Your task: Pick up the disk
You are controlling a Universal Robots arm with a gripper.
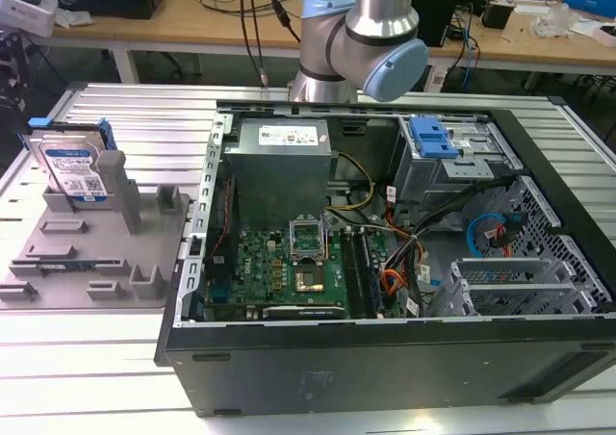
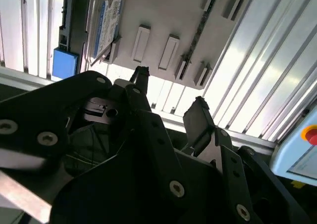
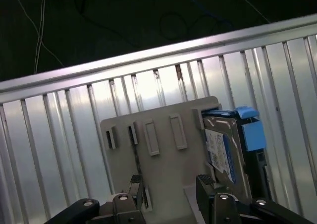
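Arm (image 1: 358, 33) upright in exterior view; black jaws apart in both wrist views (nothing btwn 'em).

In the exterior view the arm (image 1: 371, 7) is a round, silver-grey metal tube, and smooth light blue caps (image 1: 397, 67) close its rounded joint housings. In the second wrist view the end effector (image 2: 170, 92) is matt black, built of flat angular links pinned with round silver screws (image 2: 177, 187). Its two fingers (image 2: 202, 117) end in narrow, blunt black tips.
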